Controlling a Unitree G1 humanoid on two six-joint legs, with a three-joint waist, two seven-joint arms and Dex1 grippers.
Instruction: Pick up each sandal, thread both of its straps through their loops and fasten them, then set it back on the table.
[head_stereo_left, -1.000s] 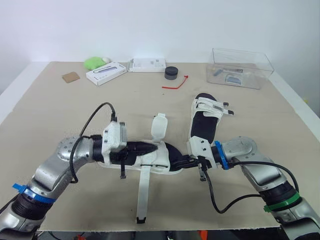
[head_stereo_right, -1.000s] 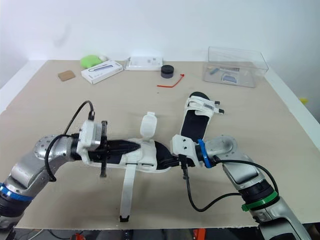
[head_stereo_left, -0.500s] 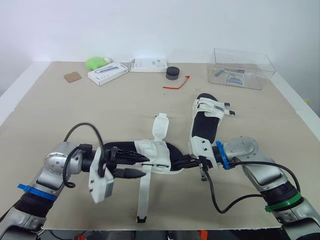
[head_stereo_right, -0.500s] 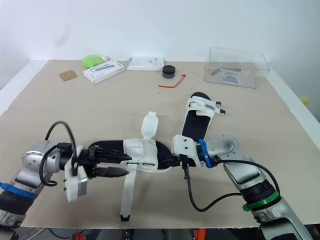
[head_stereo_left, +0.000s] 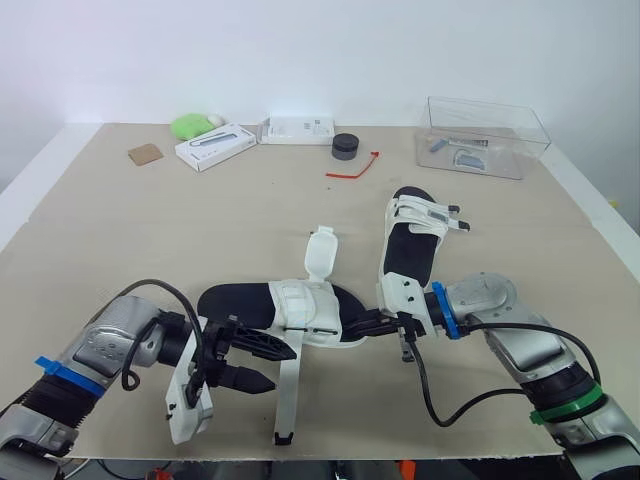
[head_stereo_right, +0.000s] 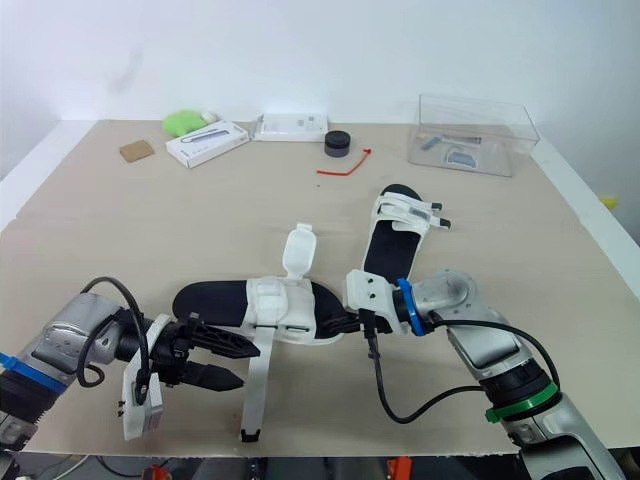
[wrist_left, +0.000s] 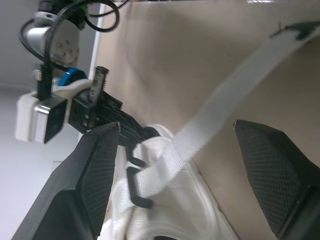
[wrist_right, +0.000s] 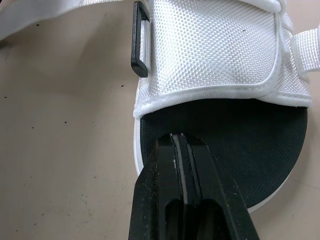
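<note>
near sandal (head_stereo_left: 300, 312): black footbed, white mesh upper, lying flat and sideways across the table near the front edge
its long strap (head_stereo_left: 286, 395): undone, trails loose over the tabletop toward the front edge, dark tip at the end
its short strap (head_stereo_left: 319, 255): also undone, a rounded flap pointing toward the far side
its loop (wrist_right: 140, 46): black, sits at the edge of the upper, the long strap through it
grip: right gripper (wrist_right: 177, 137) rests shut on the footbed at one end
far sandal (head_stereo_left: 408, 245): same look, flat on the table just beyond, lengthwise away from the robot
its straps (head_stereo_left: 428, 214): lie across the footbed; can't tell if fastened
</note>
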